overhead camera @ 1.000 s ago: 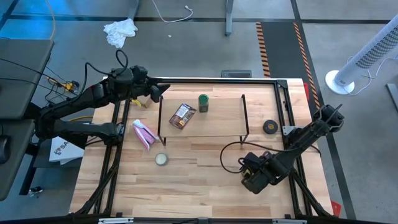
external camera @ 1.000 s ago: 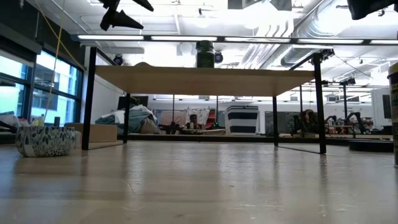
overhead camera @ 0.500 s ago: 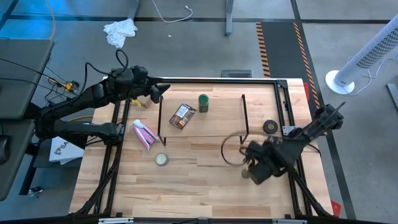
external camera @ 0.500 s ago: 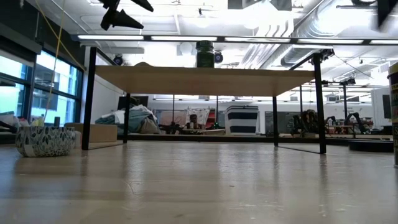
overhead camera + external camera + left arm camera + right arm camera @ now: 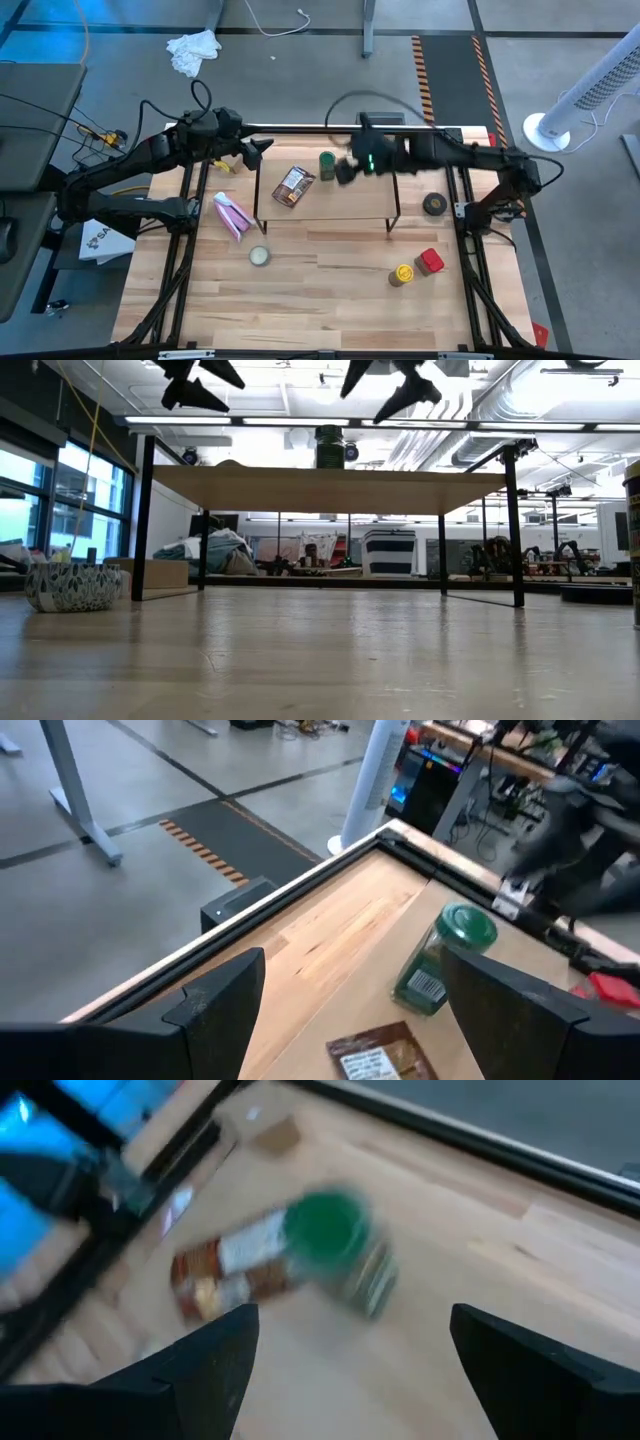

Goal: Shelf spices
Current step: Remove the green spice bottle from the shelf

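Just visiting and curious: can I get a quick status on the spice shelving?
Right end effector open, above the shelf beside green-lidded jar. Left end effector open, at the shelf's far-left corner. Brown packet shelved; yellow-lidded jar, red container on table.

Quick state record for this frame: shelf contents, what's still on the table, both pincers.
on shelf: green-lidded jar upright, brown packet lying flat, both on the shelf top board
off shelf: yellow-lidded jar and red container, side by side on the table near the right edge
left pincer: open, empty, beside the shelf's left end
right pincer: open, empty, above the shelf just right of the green-lidded jar
other items: pink packet, pale round tin, black disc
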{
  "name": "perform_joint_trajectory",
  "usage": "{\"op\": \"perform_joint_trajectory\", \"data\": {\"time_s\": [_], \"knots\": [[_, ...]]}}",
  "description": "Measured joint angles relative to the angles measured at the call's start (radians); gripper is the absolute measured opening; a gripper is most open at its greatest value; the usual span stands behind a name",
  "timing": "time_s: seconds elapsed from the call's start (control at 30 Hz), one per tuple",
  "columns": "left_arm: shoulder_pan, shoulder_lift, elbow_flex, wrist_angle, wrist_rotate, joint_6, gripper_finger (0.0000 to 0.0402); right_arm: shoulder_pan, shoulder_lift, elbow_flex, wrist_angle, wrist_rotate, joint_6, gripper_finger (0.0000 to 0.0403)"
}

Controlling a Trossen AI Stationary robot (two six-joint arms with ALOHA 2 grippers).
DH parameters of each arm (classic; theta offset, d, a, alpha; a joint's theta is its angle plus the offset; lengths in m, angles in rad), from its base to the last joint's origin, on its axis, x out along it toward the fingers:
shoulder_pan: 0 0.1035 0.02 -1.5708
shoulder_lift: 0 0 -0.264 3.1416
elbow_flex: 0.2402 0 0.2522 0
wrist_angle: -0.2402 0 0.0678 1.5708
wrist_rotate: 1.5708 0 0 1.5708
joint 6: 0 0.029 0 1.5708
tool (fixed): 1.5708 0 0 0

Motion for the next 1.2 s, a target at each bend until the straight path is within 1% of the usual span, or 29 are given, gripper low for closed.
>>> {"op": "perform_joint_trajectory", "data": {"time_s": [0.1,0.17,0.23,0.27,0.37,0.4,0.43,0.53,0.6,0.7,0.77,0.83,0.9,0.97,1.0,1.03,1.2], "knots": [[0.001,0.001,0.000,-0.038,0.000,0.003,0.0299,-0.056,0.009,0.000,0.012,-0.050,0.000,0.0326],[0.003,0.007,0.000,-0.039,0.007,0.015,0.0299,-0.067,0.029,0.000,0.026,-0.093,0.000,0.0326],[0.004,0.028,0.000,-0.023,0.028,0.019,0.0299,-0.068,0.049,0.000,0.079,-0.132,-0.005,0.0326],[0.005,0.049,0.000,0.006,0.056,0.019,0.0299,-0.067,0.057,0.000,0.104,-0.136,-0.007,0.0326],[0.008,0.137,0.000,0.090,0.231,0.050,0.0299,-0.066,0.063,0.000,0.156,-0.145,-0.023,0.0326],[0.006,0.171,0.000,0.112,0.276,0.059,0.0299,-0.067,0.059,0.002,0.154,-0.144,-0.029,0.0326],[-0.001,0.201,0.000,0.126,0.296,0.061,0.0298,-0.071,0.056,0.012,0.136,-0.142,-0.042,0.0326],[-0.012,0.267,-0.001,0.128,0.300,0.036,0.0296,-0.079,0.040,0.087,0.036,-0.123,-0.097,0.0326],[-0.012,0.291,-0.001,0.142,0.302,0.023,0.0294,-0.079,0.026,0.163,-0.071,-0.081,-0.133,0.0326],[-0.027,0.323,0.000,0.200,0.322,0.079,0.0285,-0.073,0.022,0.272,-0.234,0.010,-0.181,0.0326],[-0.047,0.349,0.000,0.231,0.324,0.122,0.0263,-0.066,0.023,0.332,-0.315,0.070,-0.199,0.0326],[-0.065,0.375,0.016,0.209,0.291,0.131,0.0220,-0.063,0.018,0.388,-0.382,0.118,-0.206,0.0326],[-0.080,0.401,0.036,0.161,0.243,0.131,0.0153,-0.059,0.015,0.429,-0.446,0.156,-0.186,0.0326],[-0.093,0.420,0.044,0.155,0.202,0.126,0.0066,-0.052,0.016,0.461,-0.506,0.185,-0.158,0.0326],[-0.098,0.428,0.044,0.163,0.191,0.120,0.0035,-0.048,0.016,0.473,-0.531,0.199,-0.156,0.0326],[-0.103,0.435,0.045,0.174,0.178,0.114,0.0020,-0.043,0.016,0.483,-0.547,0.209,-0.156,0.0326],[-0.138,0.486,0.045,0.189,0.150,0.148,0.0002,-0.019,0.016,0.492,-0.565,0.234,-0.156,0.0326]]}}
